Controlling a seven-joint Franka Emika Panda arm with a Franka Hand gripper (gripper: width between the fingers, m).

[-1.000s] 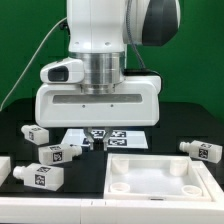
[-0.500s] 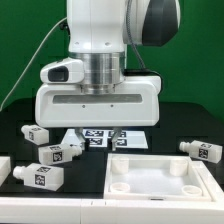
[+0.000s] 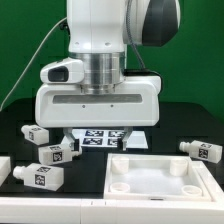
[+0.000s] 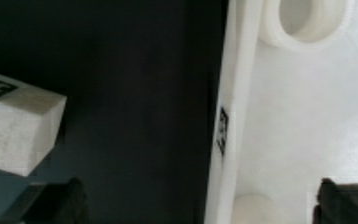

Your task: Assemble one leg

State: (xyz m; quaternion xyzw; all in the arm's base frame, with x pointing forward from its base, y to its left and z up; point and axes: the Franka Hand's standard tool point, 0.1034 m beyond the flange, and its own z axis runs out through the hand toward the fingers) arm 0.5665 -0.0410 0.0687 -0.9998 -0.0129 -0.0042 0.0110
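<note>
Four white legs with black-and-white tags lie on the black table: three at the exterior view's left and one at the right. The white square tabletop lies in front at the right. My gripper's wide white hand hangs over the middle of the table; its fingertips show below it. In the wrist view my gripper is open wide and empty, straddling the tabletop's edge. One leg lies beside it, apart from the fingers.
The marker board lies flat under the hand. A further white part shows at the exterior view's left edge. A round socket sits in the tabletop. A green curtain stands behind.
The hand has stayed at the same height. The dark fingertips that showed in front of the marker board one second ago still show there.
</note>
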